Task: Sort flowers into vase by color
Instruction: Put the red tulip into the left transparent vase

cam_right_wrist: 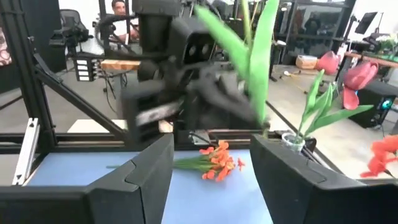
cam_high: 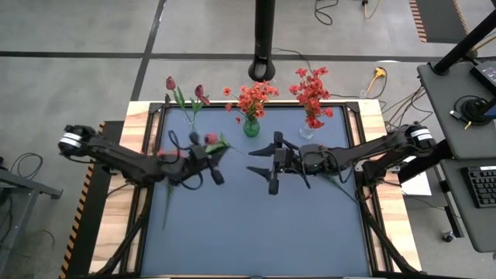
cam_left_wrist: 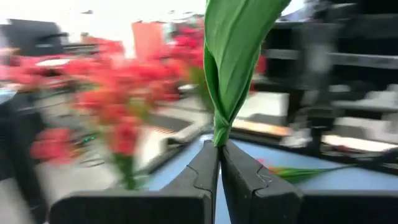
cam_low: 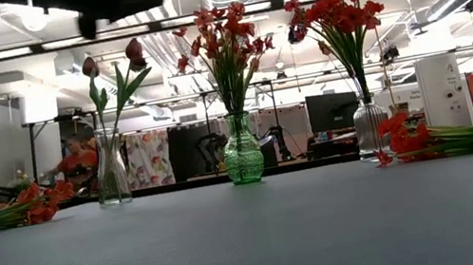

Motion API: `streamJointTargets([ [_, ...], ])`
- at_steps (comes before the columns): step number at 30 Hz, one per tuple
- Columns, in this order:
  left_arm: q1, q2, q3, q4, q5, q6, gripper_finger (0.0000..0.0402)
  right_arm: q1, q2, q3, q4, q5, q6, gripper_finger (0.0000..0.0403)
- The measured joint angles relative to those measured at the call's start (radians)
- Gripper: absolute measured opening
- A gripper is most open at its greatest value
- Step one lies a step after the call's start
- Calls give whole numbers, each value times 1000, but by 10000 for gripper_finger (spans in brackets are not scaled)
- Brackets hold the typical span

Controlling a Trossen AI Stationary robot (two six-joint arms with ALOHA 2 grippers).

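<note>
My left gripper point(cam_high: 208, 153) hovers above the mat in front of the tulip vase point(cam_high: 192, 124), shut on a tulip with a maroon-pink bud point(cam_high: 211, 139) and green leaves point(cam_right_wrist: 258, 56). The clear vase point(cam_low: 111, 173) holds two maroon tulips. A green vase point(cam_high: 251, 126) holds orange-red blooms, and a clear vase point(cam_high: 307, 132) holds red blooms. My right gripper point(cam_high: 263, 164) is open and empty at mid-table, facing the left one. Loose orange-red flowers lie flat on the mat on the left point(cam_low: 9, 214) and on the right point(cam_low: 450, 140). My left gripper point(cam_left_wrist: 219, 149) pinches the tulip's green stem where the leaf base wraps it point(cam_left_wrist: 217, 135), between its two fingertips point(cam_left_wrist: 205, 165). The fingers lie across the stem. The tulip is lifted clear of the table, with its leaves rising upright above the fingers.
The three vases stand in a row near the table's far edge. A black post point(cam_high: 264, 39) rises behind them. Wooden strips and black frame rails point(cam_high: 147, 194) border the blue mat. The near half of the mat point(cam_high: 263, 232) is bare. A person sits in the room beyond point(cam_right_wrist: 118, 9).
</note>
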Motion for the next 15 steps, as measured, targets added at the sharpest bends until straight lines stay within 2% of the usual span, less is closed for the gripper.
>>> streamJointTargets([
  [3, 19, -127, 0, -185, -117, 0, 0, 0, -10, 0, -23, 0, 10, 205],
  [8, 102, -333, 0, -476, -231, -69, 0, 0, -4, 0, -25, 0, 10, 205],
  [12, 178, -456, 0, -618, -236, -118, 0, 0, 9, 0, -27, 0, 17, 205],
  [15, 204, -502, 0, -640, -164, -139, 0, 0, 9, 0, -27, 1, 17, 205],
])
